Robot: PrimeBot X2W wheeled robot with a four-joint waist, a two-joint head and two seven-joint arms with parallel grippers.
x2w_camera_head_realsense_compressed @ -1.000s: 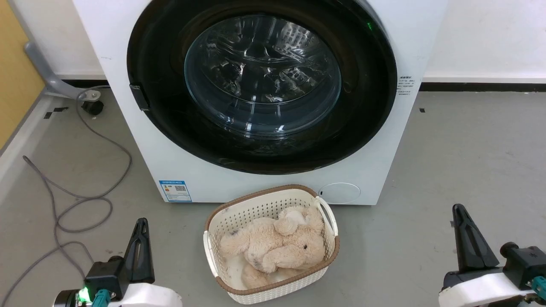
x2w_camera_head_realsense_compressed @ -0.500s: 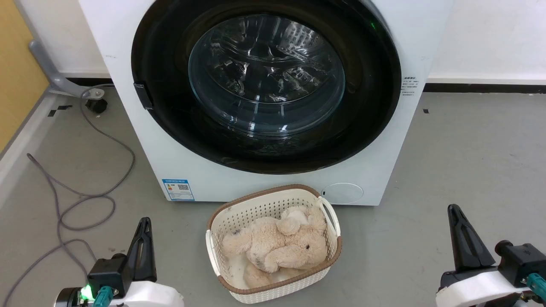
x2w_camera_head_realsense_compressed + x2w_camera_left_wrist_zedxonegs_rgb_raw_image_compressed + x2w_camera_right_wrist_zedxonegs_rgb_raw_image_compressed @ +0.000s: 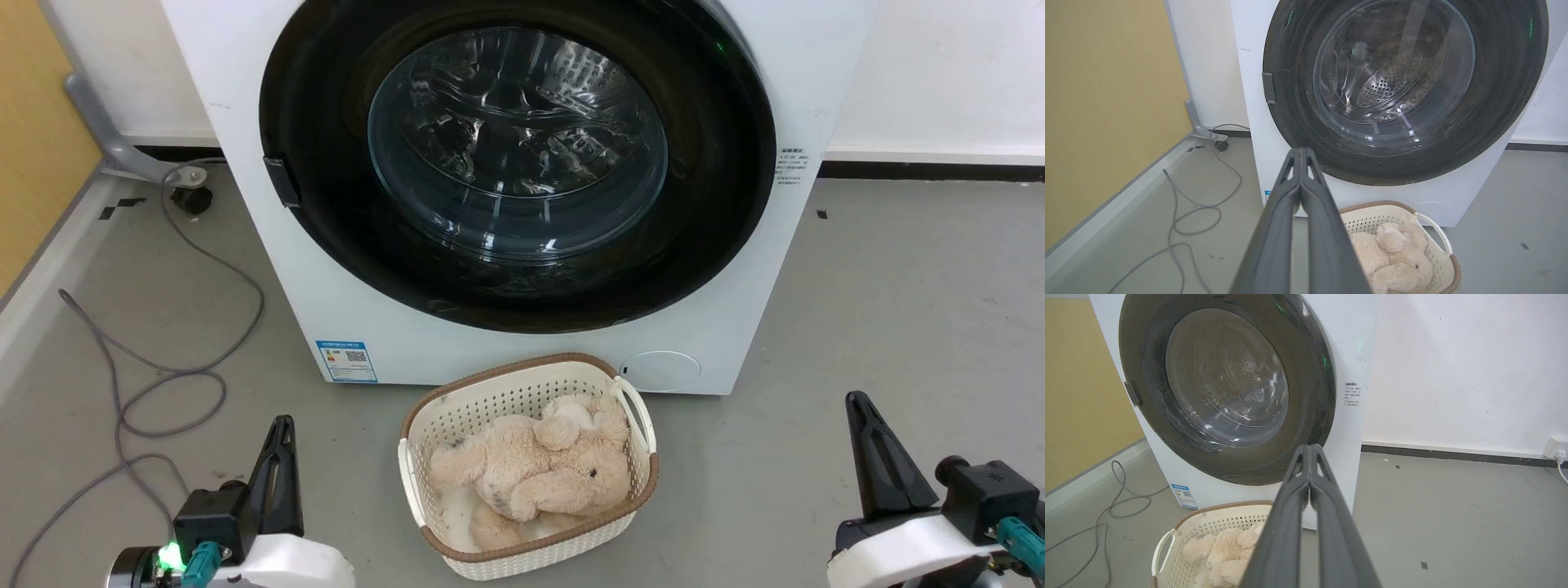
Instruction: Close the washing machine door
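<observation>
Facing the robot: the washing machine (image 3: 392,351), a white front-loader standing on the grey floor (image 3: 898,286) against a white wall (image 3: 939,65).
Door position: the washing machine door (image 3: 518,155) is slightly ajar, with its right edge standing out from the machine's front.
Door look: a wide glossy black rim (image 3: 718,163) surrounds a bulging clear window, through which the perforated steel drum shows; a small dark block (image 3: 282,181) sits on the rim's left edge.
Machine front, low: a blue QR sticker (image 3: 347,361) at the lower left and a round white cap (image 3: 660,370) at the lower right.
Left gripper (image 3: 283,420): low at the head view's lower left, well apart from the door; in the left wrist view its two dark fingers are pressed together along their length, with nothing between them.
Right gripper (image 3: 855,398): low at the lower right, also well clear of the machine; in the right wrist view its fingers meet tip to tip and hold nothing.
Basket (image 3: 506,367): a cream perforated one with a brown rim, on the floor just in front of the machine, between the two grippers.
In the basket: a beige plush toy (image 3: 539,474), lying on its side.
Left of the machine: a grey cable (image 3: 163,384) looped on the floor, beside a yellow panel (image 3: 41,122).
</observation>
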